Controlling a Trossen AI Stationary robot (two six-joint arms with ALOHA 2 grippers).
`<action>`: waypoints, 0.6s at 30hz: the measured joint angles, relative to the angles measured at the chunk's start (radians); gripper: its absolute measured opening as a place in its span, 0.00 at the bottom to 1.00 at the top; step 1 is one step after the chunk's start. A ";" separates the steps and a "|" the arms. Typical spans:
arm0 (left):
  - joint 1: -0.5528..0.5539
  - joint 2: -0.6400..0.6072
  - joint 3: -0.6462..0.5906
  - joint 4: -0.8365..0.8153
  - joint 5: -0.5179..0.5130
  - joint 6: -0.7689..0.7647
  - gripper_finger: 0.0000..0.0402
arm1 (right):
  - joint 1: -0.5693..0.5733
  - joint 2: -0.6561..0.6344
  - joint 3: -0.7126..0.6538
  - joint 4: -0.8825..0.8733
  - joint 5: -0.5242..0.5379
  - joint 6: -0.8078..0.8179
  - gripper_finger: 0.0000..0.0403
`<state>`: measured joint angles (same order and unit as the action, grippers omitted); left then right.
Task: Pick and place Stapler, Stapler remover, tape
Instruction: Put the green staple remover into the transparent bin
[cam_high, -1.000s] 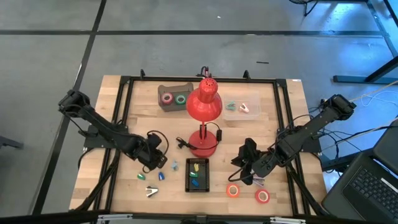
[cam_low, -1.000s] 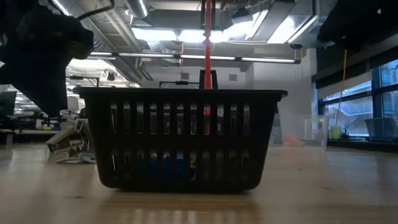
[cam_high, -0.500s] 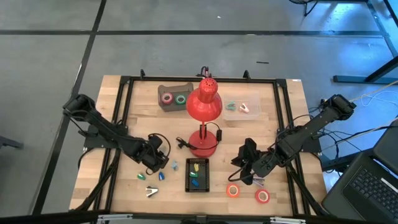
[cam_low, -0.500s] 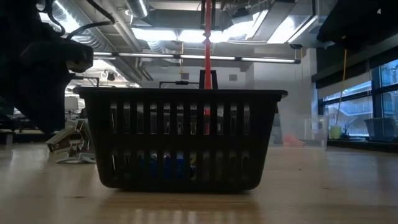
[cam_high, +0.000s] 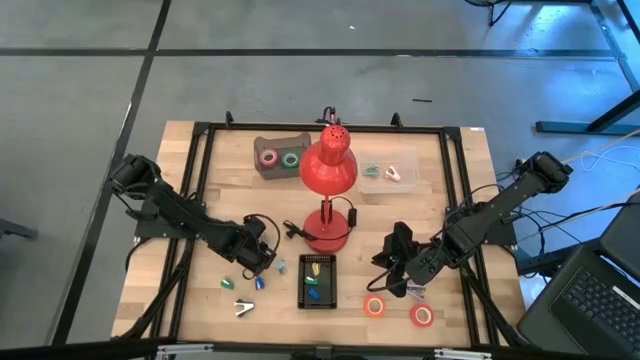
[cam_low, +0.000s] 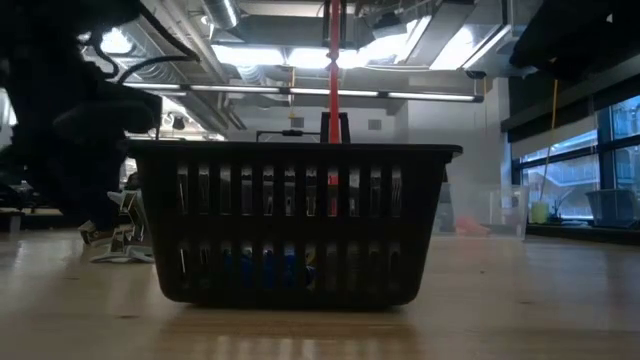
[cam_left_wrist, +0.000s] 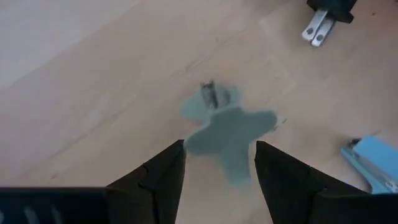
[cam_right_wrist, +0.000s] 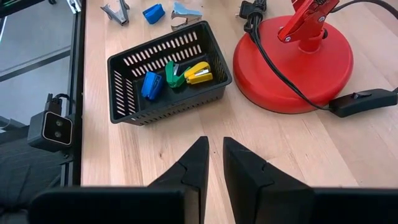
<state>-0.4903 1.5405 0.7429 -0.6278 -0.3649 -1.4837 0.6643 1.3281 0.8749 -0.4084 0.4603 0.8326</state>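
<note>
We hung our left claw (cam_left_wrist: 216, 163), fingers parted, over a grey staple remover (cam_left_wrist: 227, 127), ready to drop and clench.

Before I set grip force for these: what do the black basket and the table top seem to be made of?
The black basket looks like moulded plastic, matt, with thin slotted walls of even thickness. The table top looks like pale wood, smooth and lightly sheened, with visible grain and plank joints; solid wood or veneer cannot be told.

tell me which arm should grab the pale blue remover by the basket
Left. Its pincer is open right over the remover, while the right pincer waits on the basket's other side.
</note>
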 joint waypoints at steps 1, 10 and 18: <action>0.007 0.008 0.000 0.012 0.000 0.013 0.46 | 0.000 0.000 0.000 0.000 0.000 0.000 0.12; 0.030 0.026 0.000 0.026 0.028 0.159 0.13 | 0.000 0.000 0.000 0.000 0.000 0.000 0.12; -0.003 -0.056 0.003 0.040 -0.008 0.223 0.09 | 0.000 0.000 0.000 0.000 0.000 0.000 0.12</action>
<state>-0.4930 1.4848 0.7460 -0.5883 -0.3733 -1.2604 0.6642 1.3285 0.8749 -0.4088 0.4603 0.8330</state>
